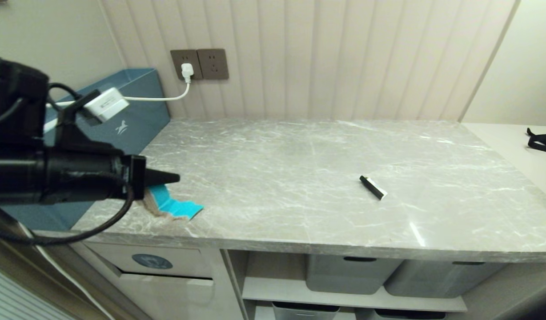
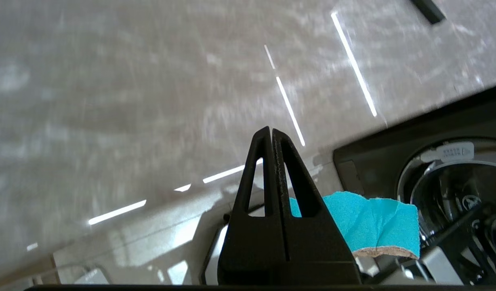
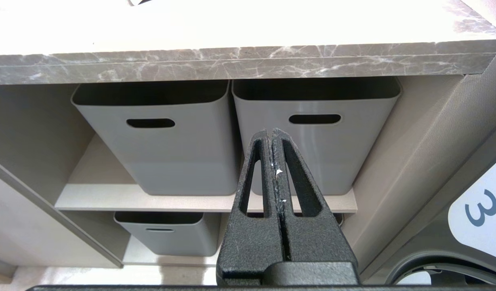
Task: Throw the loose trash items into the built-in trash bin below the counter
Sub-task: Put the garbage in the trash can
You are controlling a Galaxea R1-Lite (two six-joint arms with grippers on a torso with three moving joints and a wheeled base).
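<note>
At the counter's (image 1: 299, 155) left front corner our left gripper (image 1: 173, 178) reaches in level, fingers pinching the torn tan cardboard scrap with the bright blue strip (image 1: 177, 205). Near the middle, toward the front edge, lies the slim black wrapper with a white end (image 1: 373, 187). Neither is binned yet; the beige bin flap with the round blue sticker (image 1: 152, 261) waits below. Our right gripper (image 3: 272, 135) hangs closed and empty below counter level, before the grey plastic tubs (image 3: 163, 137).

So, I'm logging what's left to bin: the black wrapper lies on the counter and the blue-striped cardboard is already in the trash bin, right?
Not quite. The black wrapper does lie on the counter, but the blue-striped cardboard is held in the left gripper, over the counter's front left edge, not in the trash bin. The head view shows it.
</note>
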